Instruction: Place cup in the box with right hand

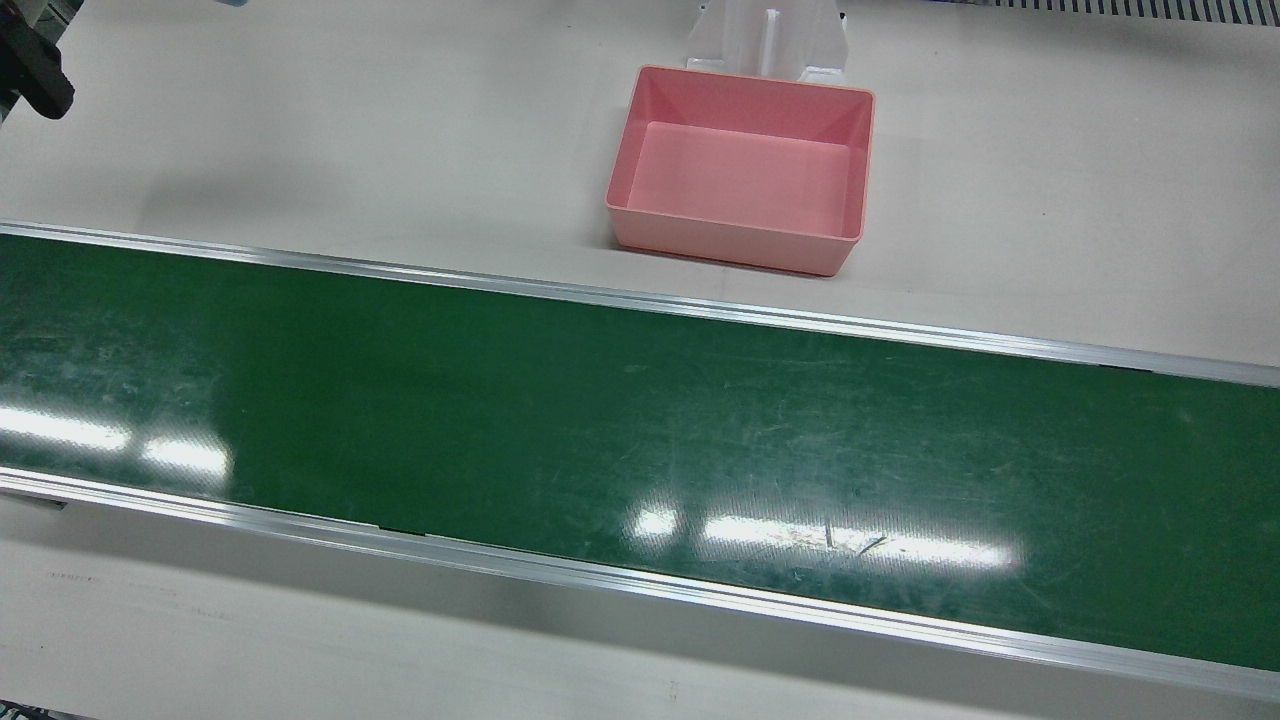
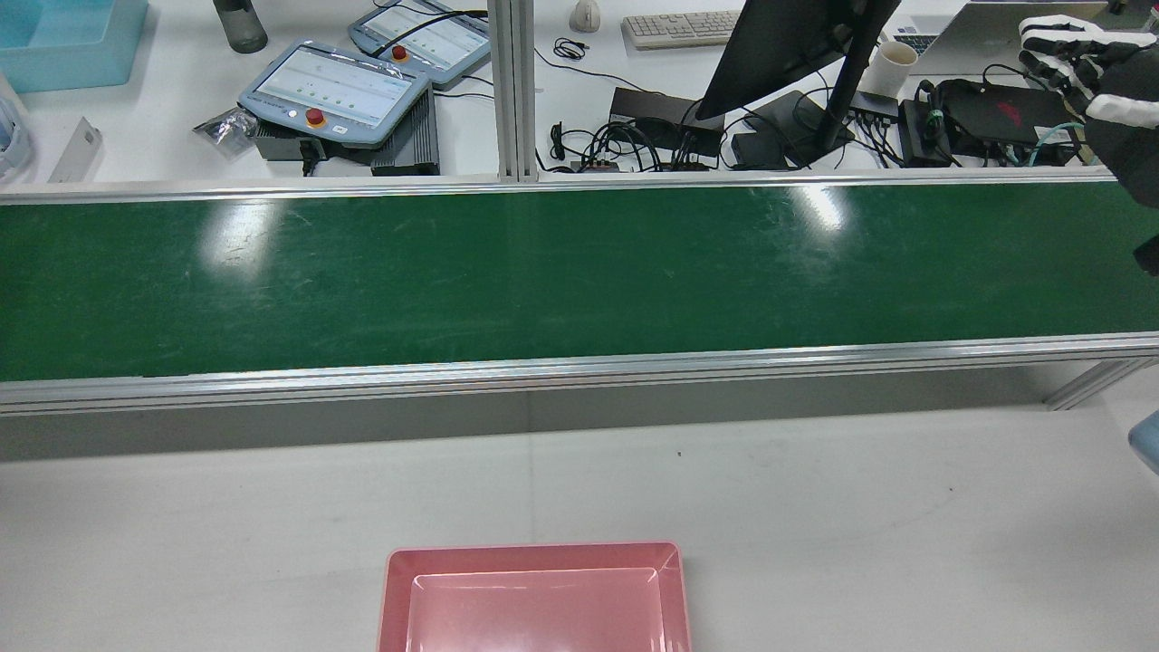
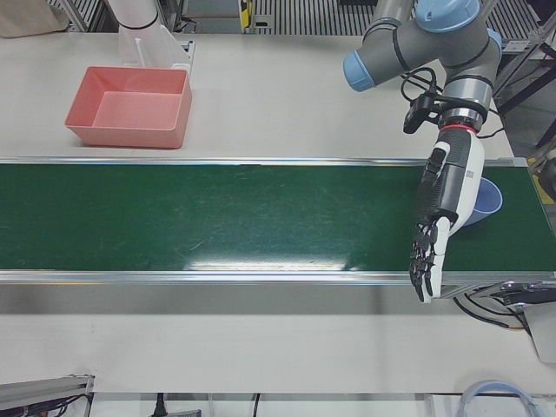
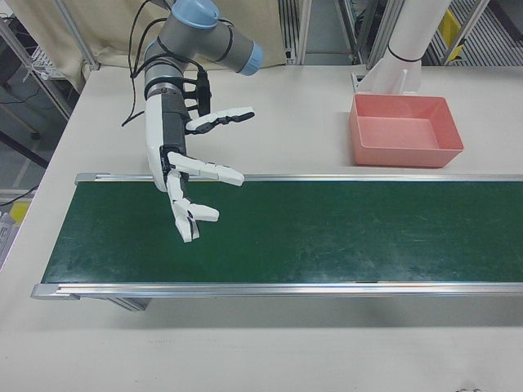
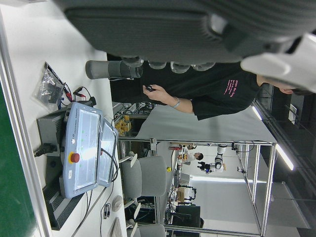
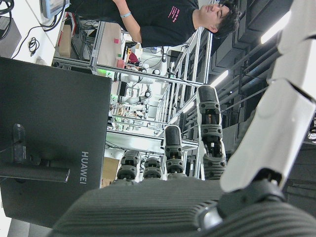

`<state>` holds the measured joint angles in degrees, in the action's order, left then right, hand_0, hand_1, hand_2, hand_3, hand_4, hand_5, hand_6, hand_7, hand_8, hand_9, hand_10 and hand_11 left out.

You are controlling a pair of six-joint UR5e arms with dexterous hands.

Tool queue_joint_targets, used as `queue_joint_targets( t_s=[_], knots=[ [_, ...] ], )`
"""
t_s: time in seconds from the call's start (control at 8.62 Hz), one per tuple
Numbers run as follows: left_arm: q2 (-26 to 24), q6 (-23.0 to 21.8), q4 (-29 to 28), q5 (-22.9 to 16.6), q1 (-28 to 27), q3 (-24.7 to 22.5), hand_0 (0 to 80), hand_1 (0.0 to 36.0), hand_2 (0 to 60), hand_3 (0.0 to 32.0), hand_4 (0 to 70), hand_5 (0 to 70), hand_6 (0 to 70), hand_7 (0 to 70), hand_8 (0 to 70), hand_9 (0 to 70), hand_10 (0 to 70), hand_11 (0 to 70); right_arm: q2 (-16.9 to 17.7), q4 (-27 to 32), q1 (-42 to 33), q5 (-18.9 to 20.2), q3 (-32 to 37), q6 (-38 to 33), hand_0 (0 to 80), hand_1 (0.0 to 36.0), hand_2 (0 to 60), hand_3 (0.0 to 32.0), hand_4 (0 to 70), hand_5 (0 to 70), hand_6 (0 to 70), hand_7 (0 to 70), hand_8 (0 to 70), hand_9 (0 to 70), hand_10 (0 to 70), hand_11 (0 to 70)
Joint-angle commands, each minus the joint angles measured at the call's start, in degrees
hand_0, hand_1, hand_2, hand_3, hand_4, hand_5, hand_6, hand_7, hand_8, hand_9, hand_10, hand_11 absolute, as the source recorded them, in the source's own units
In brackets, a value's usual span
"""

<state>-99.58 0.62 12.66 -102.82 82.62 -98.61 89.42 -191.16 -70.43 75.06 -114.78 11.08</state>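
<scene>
Two hands hang spread and unladen over the green belt [image 1: 640, 420]: my right hand [image 4: 192, 175] and my left hand [image 3: 439, 217], hiding part of the blue cup [image 3: 486, 200]. Pink box [image 1: 740, 168] sits on the counter [image 1: 300, 150], beyond the belt's rail.

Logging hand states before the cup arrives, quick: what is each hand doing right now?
Left hand: open, fingers straight, holding nothing.
Right hand: open, fingers spread above the belt, holding nothing.

Front and rear views face each other, sharing the green belt [image 1: 640, 440] and pink box [image 1: 740, 170].
</scene>
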Motion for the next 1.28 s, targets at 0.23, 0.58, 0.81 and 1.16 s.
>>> queue_joint_targets(
  t_s=[0.23, 0.58, 0.81, 1.16],
  knots=[
    [0.0, 0.0, 0.0, -0.01, 0.0, 0.0, 0.0, 0.0, 0.0, 0.0, 0.0, 0.0, 0.0, 0.0, 0.0, 0.0, 0.0, 0.0, -0.13, -0.09, 1.07, -0.09, 0.26, 0.09, 47.9, 13.3, 17.0, 0.0, 31.9, 3.2, 6.4, 29.6, 0.2, 5.8, 4.5, 7.6],
    [0.0, 0.0, 0.0, -0.01, 0.0, 0.0, 0.0, 0.0, 0.0, 0.0, 0.0, 0.0, 0.0, 0.0, 0.0, 0.0, 0.0, 0.0, -2.5, 0.09, 1.61, -0.52, 5.95, 2.62, 38.4, 5.9, 10.3, 0.0, 16.0, 1.3, 3.0, 16.3, 0.0, 2.1, 0.0, 0.0],
    [0.0, 0.0, 0.0, 0.08, 0.0, 0.0, 0.0, 0.0, 0.0, 0.0, 0.0, 0.0, 0.0, 0.0, 0.0, 0.0, 0.0, 0.0, -2.5, 0.26, 1.61, -0.61, 8.08, 4.03, 36.5, 5.3, 11.3, 0.0, 13.2, 1.3, 2.8, 13.9, 0.8, 5.1, 0.0, 0.0],
    [0.0, 0.0, 0.0, 0.08, 0.0, 0.0, 0.0, 0.0, 0.0, 0.0, 0.0, 0.0, 0.0, 0.0, 0.0, 0.0, 0.0, 0.0, -2.5, 0.18, 1.52, -0.7, 7.99, 7.9, 44.3, 4.3, 5.4, 0.0, 19.8, 1.7, 3.0, 13.6, 1.8, 6.4, 0.0, 0.5]
  ],
)
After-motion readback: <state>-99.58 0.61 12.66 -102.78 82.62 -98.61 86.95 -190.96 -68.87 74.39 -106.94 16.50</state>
